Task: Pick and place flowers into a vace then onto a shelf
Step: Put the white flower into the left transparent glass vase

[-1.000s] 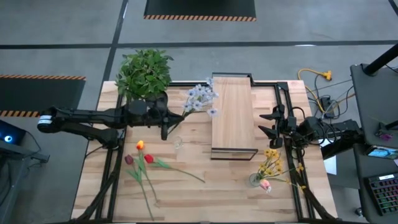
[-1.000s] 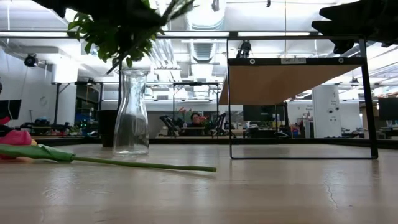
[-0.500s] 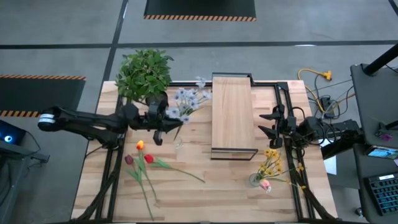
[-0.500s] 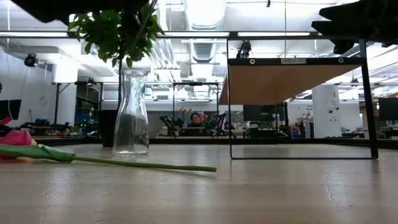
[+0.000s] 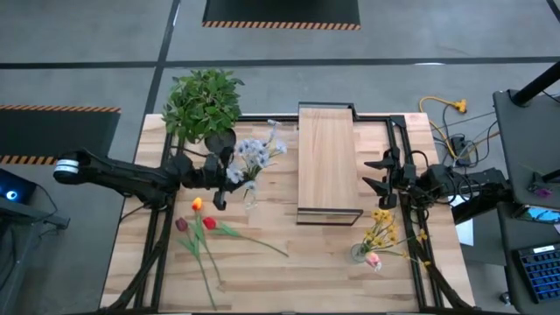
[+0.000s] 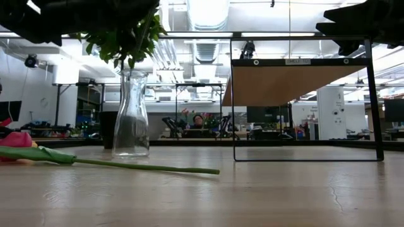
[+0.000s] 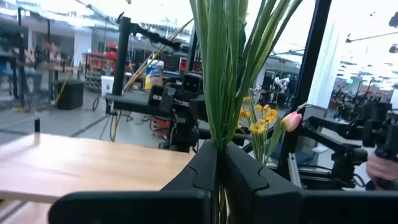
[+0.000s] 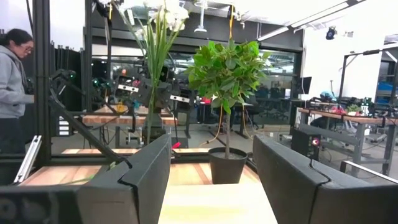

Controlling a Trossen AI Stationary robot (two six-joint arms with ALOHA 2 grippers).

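The bunch of pale white sprigs [image 5: 254, 150] is clamped by its green stems [image 7: 219, 74] in the left gripper [image 5: 226, 172], whose fingers are pressed together on them. The bunch sits over the glass vase [image 6: 131, 115], which stands upright on the table [image 5: 324, 262] just beside the potted plant [image 5: 203, 103]; whether the stem ends have entered the vase's mouth cannot be told.

Three tulips [image 5: 197, 227], yellow, red and dark red, lie loose on the table on the near left, their stems [image 6: 145, 166] stretching across the wood. On the near right small yellow blooms [image 5: 381, 229] and a pink tulip [image 5: 374, 260] stand in another glass vase.

The shelf [image 5: 329, 162], a pale plank on a thin black frame, stands at the table's middle, between the two arms, with nothing on it.

The right gripper [image 5: 374, 173] hangs near the shelf's right side, its fingers [image 8: 292, 180] well apart and holding nothing.

A person [image 8: 12, 93] in a grey hooded top stands in the room beyond the table. A small label on the shelf's front edge is too small to read, and no other writing is legible.
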